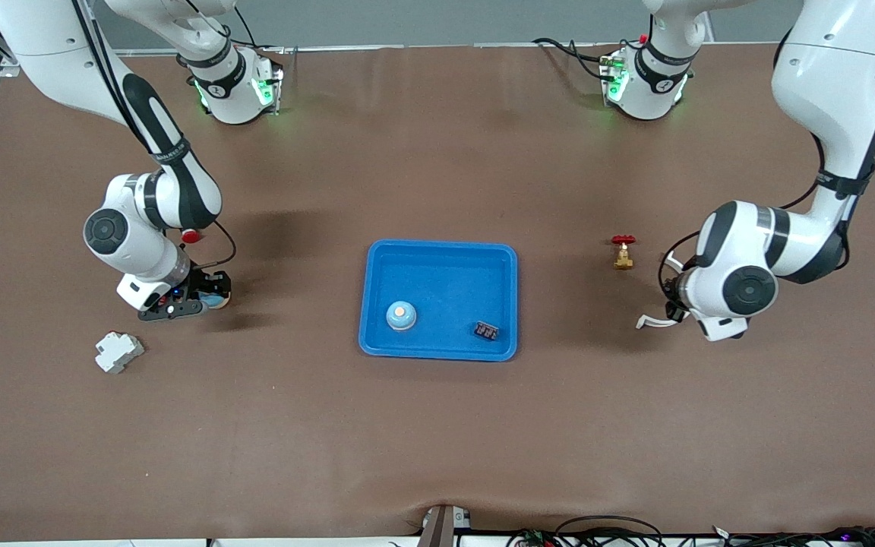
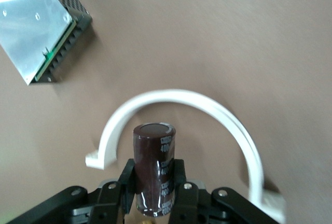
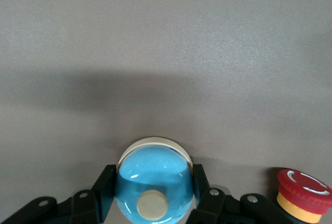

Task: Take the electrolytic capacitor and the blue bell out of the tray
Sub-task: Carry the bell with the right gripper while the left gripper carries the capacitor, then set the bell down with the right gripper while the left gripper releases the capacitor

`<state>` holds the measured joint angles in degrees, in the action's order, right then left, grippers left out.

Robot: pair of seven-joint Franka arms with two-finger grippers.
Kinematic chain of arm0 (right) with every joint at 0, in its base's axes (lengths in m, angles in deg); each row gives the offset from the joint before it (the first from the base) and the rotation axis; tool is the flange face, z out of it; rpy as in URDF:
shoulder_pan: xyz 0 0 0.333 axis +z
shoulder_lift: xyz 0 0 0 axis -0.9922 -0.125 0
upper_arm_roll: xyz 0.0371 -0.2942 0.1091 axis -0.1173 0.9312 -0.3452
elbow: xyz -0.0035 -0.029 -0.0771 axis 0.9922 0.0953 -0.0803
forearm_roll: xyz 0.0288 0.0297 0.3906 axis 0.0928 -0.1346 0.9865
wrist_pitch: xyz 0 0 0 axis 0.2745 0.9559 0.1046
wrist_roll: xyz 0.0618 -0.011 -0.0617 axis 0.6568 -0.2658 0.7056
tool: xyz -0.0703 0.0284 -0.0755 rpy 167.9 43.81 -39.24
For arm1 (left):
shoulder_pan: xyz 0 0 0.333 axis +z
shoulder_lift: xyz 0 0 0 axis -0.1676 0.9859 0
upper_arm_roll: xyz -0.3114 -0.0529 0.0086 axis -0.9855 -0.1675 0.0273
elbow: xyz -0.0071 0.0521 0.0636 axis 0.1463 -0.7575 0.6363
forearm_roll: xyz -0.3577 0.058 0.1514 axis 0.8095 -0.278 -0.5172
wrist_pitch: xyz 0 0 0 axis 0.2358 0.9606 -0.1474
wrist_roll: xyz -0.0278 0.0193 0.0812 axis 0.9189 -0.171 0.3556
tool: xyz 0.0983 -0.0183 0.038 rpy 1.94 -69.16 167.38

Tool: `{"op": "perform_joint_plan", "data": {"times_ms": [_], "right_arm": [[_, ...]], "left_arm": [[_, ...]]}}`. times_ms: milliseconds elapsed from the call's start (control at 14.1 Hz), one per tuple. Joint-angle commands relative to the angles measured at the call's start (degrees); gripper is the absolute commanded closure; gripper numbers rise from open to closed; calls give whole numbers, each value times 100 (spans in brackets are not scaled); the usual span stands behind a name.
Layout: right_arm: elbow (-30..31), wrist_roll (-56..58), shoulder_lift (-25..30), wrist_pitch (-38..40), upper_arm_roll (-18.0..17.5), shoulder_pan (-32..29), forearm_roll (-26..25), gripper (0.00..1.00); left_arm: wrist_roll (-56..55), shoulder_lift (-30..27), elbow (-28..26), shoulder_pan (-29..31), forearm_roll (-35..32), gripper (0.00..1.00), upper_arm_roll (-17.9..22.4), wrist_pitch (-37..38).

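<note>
At the left of the front view the right gripper (image 1: 206, 298) sits low over the brown table (image 1: 437, 441), with only a sliver of blue showing under it. The right wrist view fills that in — a blue bell (image 3: 154, 187) with a cream button is clamped between the two black fingers (image 3: 106, 187), one pad on each flank. A red and yellow push button (image 3: 302, 194) stands at the lower right of that view, partly cut off by the edge.

Below the gripper in the front view lies a white plastic part (image 1: 118, 352). In the middle, the blue tray (image 1: 445, 262) holds a second blue bell (image 1: 401, 316) and a small dark component (image 1: 487, 330) too small to make out.

Right of the tray stands a brass valve with a red handle (image 1: 623, 251). Farther right the left gripper (image 1: 673, 313) is mostly hidden by its own wrist. The left wrist view shows its jaws closed on a dark brown capacitor (image 2: 154, 167), held upright over a white curved ring (image 2: 228, 115) — the front view shows just the two ends of that ring. A metal finned box (image 2: 39, 24) is cut off at the upper left of that view.
</note>
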<state>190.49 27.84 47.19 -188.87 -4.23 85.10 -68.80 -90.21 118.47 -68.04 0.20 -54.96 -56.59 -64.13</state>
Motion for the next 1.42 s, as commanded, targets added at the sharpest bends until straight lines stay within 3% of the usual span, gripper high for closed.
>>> {"op": "perform_joint_plan", "data": {"times_ms": [0, 142, 213, 284, 355, 426, 496, 638, 851, 993, 1348], "right_arm": [[6, 115, -6, -82, -94, -114, 83, 100], [-3, 106, -24, -108, -94, -114, 83, 100], [-3, 97, -32, -108, -94, -114, 91, 85], [-12, 106, -41, -126, -94, -114, 100, 37], [-3, 97, -59, -213, -94, -114, 144, 0], [-3, 97, -59, -231, -94, -114, 153, 0], [-12, 97, -59, -214, -94, -97, 153, 0], [-64, 71, 55, -13, -94, -62, 153, 0], [-607, -226, 231, 1012, -138, 26, 153, 0], [-933, -936, 354, 1603, -252, 245, 153, 0], [-1443, -3229, 355, 1773, -244, 1439, 153, 0]], "left_arm": [[14, -7, -122, -18, 77, 100, -78, -70], [5, 116, -113, 8, 111, 100, -78, -122], [5, 186, -122, -9, 147, 100, -78, -253], [-38, 222, -131, -26, 156, 100, -69, -306], [-47, 257, -122, -35, 156, 100, -78, -307], [-39, 266, -122, -44, 156, 99, -78, -298], [-47, 266, -96, -27, 156, 51, -78, -307], [-65, 231, -78, -27, 156, 0, -78, -298], [-91, 4, -8, -27, 234, 0, -252, -193], [-275, -85, 359, -61, 768, 0, -376, -9], [-1232, 292, 1449, -763, 999, 0, -500, 185]]}}
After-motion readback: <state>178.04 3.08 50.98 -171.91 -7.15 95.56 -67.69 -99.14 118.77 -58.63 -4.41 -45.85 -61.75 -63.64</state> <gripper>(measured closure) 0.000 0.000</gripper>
